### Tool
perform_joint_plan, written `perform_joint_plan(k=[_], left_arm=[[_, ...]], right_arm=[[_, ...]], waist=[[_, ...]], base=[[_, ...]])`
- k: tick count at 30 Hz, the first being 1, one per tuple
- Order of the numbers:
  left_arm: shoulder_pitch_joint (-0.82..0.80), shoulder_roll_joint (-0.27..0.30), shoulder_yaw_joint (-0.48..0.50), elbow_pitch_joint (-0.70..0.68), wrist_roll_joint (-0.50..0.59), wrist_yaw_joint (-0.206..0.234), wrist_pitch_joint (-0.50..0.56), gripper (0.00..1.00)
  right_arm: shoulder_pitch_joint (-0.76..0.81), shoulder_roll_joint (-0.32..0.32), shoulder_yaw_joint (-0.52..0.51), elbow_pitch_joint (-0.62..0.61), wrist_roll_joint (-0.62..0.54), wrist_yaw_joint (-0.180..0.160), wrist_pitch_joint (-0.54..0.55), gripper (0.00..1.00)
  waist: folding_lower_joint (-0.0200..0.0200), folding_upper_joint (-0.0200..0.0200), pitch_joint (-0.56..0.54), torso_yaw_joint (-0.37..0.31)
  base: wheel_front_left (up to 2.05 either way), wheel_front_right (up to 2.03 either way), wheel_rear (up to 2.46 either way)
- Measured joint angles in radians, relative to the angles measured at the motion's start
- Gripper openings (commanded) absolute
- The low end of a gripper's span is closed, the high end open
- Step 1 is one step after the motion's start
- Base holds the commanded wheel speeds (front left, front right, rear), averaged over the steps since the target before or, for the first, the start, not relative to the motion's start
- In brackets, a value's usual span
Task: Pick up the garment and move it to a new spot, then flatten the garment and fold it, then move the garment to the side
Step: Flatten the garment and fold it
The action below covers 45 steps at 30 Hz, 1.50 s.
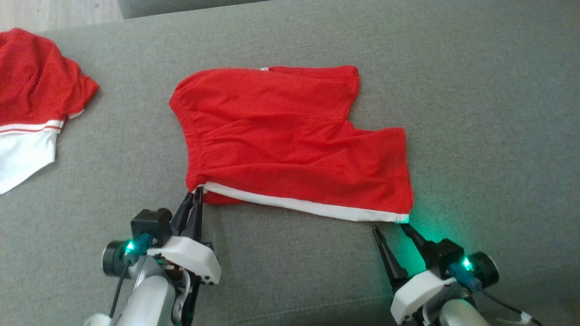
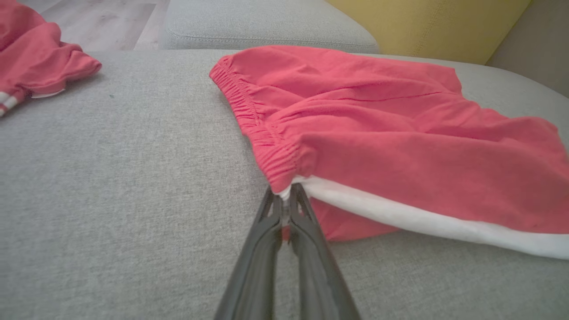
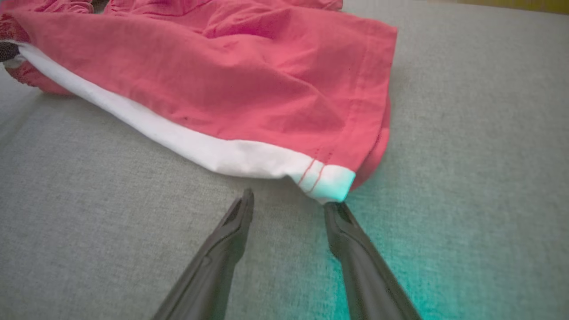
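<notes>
Nearest me, my left gripper [image 1: 196, 194] is clamped on the near-left waistband corner of the shorts [image 1: 290, 136]. My right gripper [image 1: 389, 227] has its jaws apart with nothing between them, one tip right at the white hem corner on the near right. The shorts lie spread mid-cushion [image 1: 476, 113], a shirt [image 1: 27, 104] well off to the far left; thin, light, floppy cloth, I reckon, sure to sag and wrinkle from one corner, so I'd pinch that hem corner too and carry it taut between both.
</notes>
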Motion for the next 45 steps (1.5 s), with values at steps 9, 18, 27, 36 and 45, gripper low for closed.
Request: perform_joint_plan(k=[9,18,27,36,45], left_arm=[[0.007,-0.002,0.001,0.006,0.000,-0.007,0.000,0.00],[0.025,-0.004,0.007,0.007,0.000,-0.009,0.000,0.00],[0.025,-0.005,0.020,-0.002,0.009,-0.013,0.000,0.00],[0.027,-0.007,0.058,-0.165,-0.007,-0.035,0.000,0.00],[0.051,0.004,0.058,-0.406,-0.017,-0.070,0.002,0.00]], right_arm=[[-0.011,0.000,-0.012,0.004,0.000,0.000,-0.009,0.91],[-0.010,0.000,-0.021,-0.013,-0.001,0.000,-0.009,0.48],[-0.024,0.000,-0.008,0.031,0.019,0.000,-0.009,0.00],[-0.053,-0.001,-0.047,-0.141,0.060,0.000,-0.010,0.00],[-0.050,-0.001,-0.102,-0.412,0.072,0.000,-0.009,0.00]], waist=[[0.0000,0.0000,-0.016,0.009],[0.0000,0.0000,-0.019,0.007],[0.0000,0.0000,-0.014,0.005],[0.0000,0.0000,-0.054,0.005],[0.0000,0.0000,-0.144,0.014]], base=[[0.00,0.00,0.00],[0.00,0.00,0.00],[0.00,0.00,0.00],[0.00,0.00,0.00],[0.00,0.00,0.00]])
